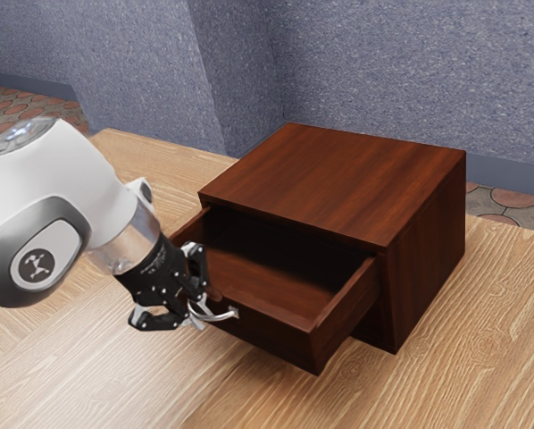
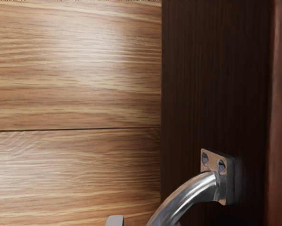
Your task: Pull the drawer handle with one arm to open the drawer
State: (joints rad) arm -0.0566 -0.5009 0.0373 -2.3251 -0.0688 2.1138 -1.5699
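drawer: open, pulled well out of the cabinet toward 8 o'clock in the exterior view; dark interior and floor exposed, nothing visible inside.
handle: silver curved bar on the drawer's front panel, near the panel's middle as the exterior view shows it.
tool: right at the handle, black body coming in from 10 o'clock, tip touching or just beside the bar.
tool state: cannot tell, grip on the bar is not readable from either camera.
arm: white and grey links at 9 o'clock of the exterior view, wrist angled down toward 4 o'clock to the drawer front.
wrist view: bar curves off a square mounting plate with two screws, fixed to the dark drawer front; light wood planks run alongside the panel.
cabinet: dark wood box, upright on the worktop, top bare.
worktop: light wood planks; drawer front overhangs it, just above the surface.
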